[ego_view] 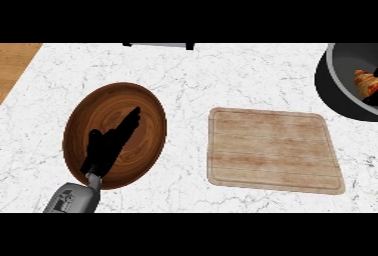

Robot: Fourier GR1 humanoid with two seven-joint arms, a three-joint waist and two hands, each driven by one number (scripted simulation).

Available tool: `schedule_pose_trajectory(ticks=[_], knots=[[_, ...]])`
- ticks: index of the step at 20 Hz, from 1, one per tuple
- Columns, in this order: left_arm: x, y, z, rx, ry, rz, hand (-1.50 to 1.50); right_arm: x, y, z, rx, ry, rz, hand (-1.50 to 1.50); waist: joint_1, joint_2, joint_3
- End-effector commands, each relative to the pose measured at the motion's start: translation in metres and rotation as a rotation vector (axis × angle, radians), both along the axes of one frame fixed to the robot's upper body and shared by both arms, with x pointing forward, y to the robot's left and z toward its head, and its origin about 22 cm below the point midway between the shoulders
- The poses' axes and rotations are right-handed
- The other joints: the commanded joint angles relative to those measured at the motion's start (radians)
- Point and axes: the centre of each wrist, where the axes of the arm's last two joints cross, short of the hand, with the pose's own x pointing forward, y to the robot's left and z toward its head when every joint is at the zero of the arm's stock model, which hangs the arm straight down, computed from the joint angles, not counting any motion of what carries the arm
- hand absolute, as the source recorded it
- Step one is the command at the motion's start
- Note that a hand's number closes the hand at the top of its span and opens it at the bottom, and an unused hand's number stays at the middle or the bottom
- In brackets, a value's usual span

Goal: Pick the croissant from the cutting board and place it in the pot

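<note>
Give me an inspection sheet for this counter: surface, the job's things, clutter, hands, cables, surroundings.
Surface: white marble counter.
Job's things: croissant lies in the pot at the right edge; cutting board is bare.
Clutter: round wooden plate left of the board.
Hands: left robot hand open, fingers straight, over the plate; right robot hand partly in view, fingers at the croissant in the pot.
Cables: nothing seen.
Surroundings: wooden surface at the upper left; a dark object at the counter's far edge, too little shown to name.
</note>
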Motion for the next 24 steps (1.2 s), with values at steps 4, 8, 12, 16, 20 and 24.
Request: schedule_pose_trajectory(ticks=[4,8,12,16,20,24], knots=[[-0.004,-0.005,-0.012,-0.009,0.027,0.004,0.0,0.01,0.022,-0.023,0.089,0.22,-0.066,-1.5,-0.002,0.007,0.001],[-0.003,-0.002,-0.01,-0.017,0.029,-0.004,0.0,0.016,0.027,-0.009,0.255,-0.127,-0.007,-1.5,-0.015,0.006,0.003],[-0.008,0.005,-0.011,-0.008,0.028,0.004,0.0,0.022,0.032,0.011,0.379,-0.476,-0.019,-1.5,-0.019,0.006,0.006],[-0.008,0.011,-0.007,0.002,0.029,0.042,0.0,0.014,0.012,0.018,0.47,-0.734,-0.131,-1.5,-0.038,-0.002,0.005],[-0.005,0.009,-0.002,-0.009,0.02,0.03,0.0,0.009,-0.003,0.035,0.471,-0.925,-0.26,-1.5,-0.028,0.002,0.003],[-0.007,0.026,-0.008,0.014,0.042,0.036,0.0,-0.009,-0.034,0.036,0.497,-1.049,-0.276,-1.5,-0.046,-0.005,0.001]])
